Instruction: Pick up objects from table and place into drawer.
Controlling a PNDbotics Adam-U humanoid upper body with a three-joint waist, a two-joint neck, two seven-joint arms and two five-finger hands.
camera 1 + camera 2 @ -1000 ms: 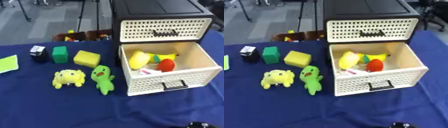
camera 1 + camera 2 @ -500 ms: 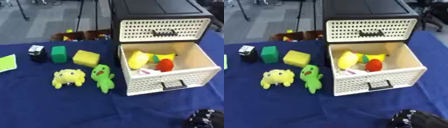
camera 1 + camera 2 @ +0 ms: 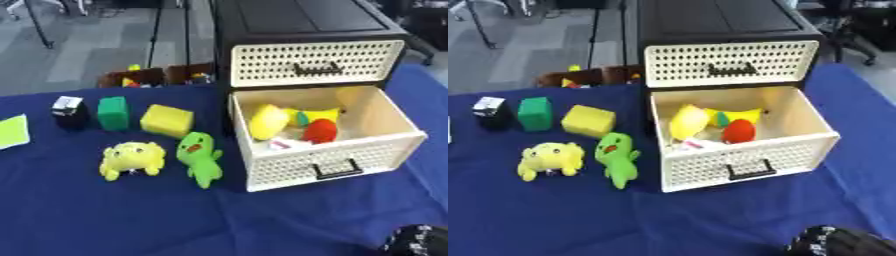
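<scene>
The drawer (image 3: 328,145) is pulled open at the bottom of the black and cream chest (image 3: 306,40). It already holds a yellow toy (image 3: 267,121), a red toy (image 3: 321,131) and a few other small things. More toys wait on the blue bench (image 3: 105,215), to the left of the drawer. The green toy (image 3: 200,157) lies nearest to it, with the yellow frog toy (image 3: 131,159) just beside. Behind them sit a yellow block (image 3: 167,120), a green block (image 3: 113,113) and a small black and white cube (image 3: 67,106).

The right robot hand (image 3: 842,242) only shows as a dark shape at the bottom right corner. I cannot tell if its fingers are open or closed. The left robot hand is not in view.

The green toy looks like the best one to pick next, as it is closest. The hand should come down over its soft middle and close round the body. Then it should lift the toy high enough to clear the drawer's front wall, and let go over the free space at the back right.
</scene>
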